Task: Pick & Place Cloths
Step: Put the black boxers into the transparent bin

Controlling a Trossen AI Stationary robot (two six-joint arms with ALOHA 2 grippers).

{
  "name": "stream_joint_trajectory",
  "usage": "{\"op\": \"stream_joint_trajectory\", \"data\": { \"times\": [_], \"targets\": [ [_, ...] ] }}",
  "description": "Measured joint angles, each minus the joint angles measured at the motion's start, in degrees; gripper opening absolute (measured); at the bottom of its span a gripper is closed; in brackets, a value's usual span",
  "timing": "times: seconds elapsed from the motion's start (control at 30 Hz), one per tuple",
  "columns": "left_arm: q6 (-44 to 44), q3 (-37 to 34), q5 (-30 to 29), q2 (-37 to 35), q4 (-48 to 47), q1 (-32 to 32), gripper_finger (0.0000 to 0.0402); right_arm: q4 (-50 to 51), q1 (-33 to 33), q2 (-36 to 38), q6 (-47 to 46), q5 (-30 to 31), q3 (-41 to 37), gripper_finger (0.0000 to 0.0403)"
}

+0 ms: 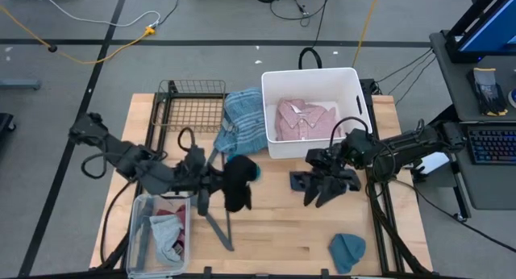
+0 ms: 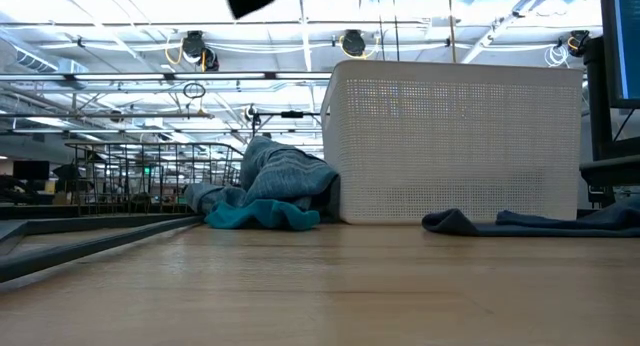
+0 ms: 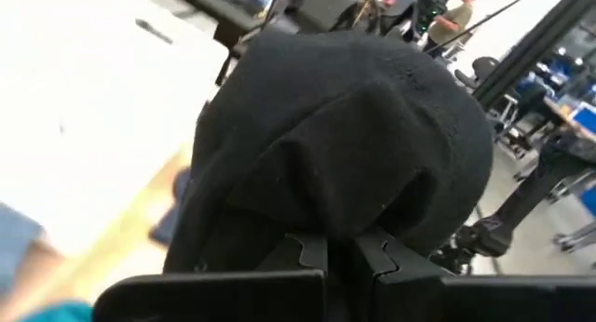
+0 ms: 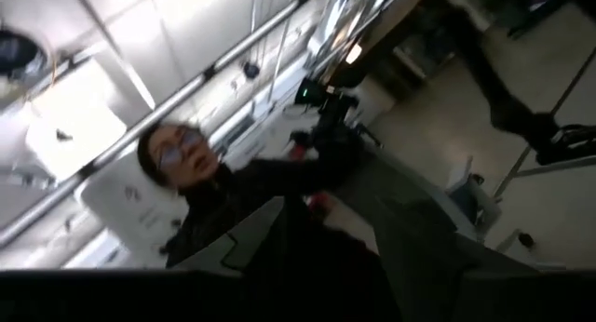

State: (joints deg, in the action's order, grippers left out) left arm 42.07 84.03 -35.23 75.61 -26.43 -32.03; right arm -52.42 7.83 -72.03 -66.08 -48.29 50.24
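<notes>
The left arm reaches in from the table's left edge toward the middle, its left gripper (image 1: 211,182) clamped tight, the fingers (image 3: 358,257) pressed together in the left wrist view – a black beanie (image 3: 345,136) pinched between them. The right arm stretches in from the right side, its right gripper (image 1: 322,187) high over the table with the fingers (image 1: 313,197) spread apart, pointing toward the table's near edge
</notes>
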Motion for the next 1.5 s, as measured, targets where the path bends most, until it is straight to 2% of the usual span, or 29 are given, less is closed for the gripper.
{"op": "stream_joint_trajectory", "data": {
  "times": [0.2,0.37,0.53,0.67,0.87,1.07,1.3,1.4,1.5],
  "targets": [
    [14.93,0.0,-0.31,-1.93,-6.61,-2.42,0.0,0.02,-1.77,0.02,7.42,-8.65,0.0,0.0144],
    [26.48,0.0,-0.3,-3.8,-13.48,-4.69,0.0,0.61,-3.51,0.04,14.68,-11.81,0.0,0.0127],
    [33.69,0.0,-0.27,-5.76,-18.13,-6.67,0.0,4.29,-5.22,0.04,24.33,-11.62,0.0,0.0095],
    [37.47,0.45,-0.25,-7.43,-21.5,-7.81,0.0,9.79,-6.7,0.04,31.62,-9.23,0.0,0.0058],
    [43.3,9.63,1.96,-7.24,-35.0,-8.9,0.0,13.93,-7.92,0.04,39.53,-6.71,0.02,0.0004],
    [49.83,18.03,7.01,-5.13,-48.41,-8.88,0.0,19.61,-7.86,0.4,46.37,2.22,0.04,0.0003],
    [58.38,21.51,20.41,-2.86,-61.26,-9.19,0.0,31.13,-7.5,3.21,53.8,15.18,0.06,0.0001],
    [61.43,21.53,25.0,-2.6,-63.99,-10.5,0.0,33.86,-6.6,4.69,55.25,20.01,0.05,0.0001],
    [62.34,21.57,25.96,-2.38,-63.52,-12.05,0.0,36.5,-5.35,6.27,57.0,23.95,0.04,0.0001]
  ]
}}
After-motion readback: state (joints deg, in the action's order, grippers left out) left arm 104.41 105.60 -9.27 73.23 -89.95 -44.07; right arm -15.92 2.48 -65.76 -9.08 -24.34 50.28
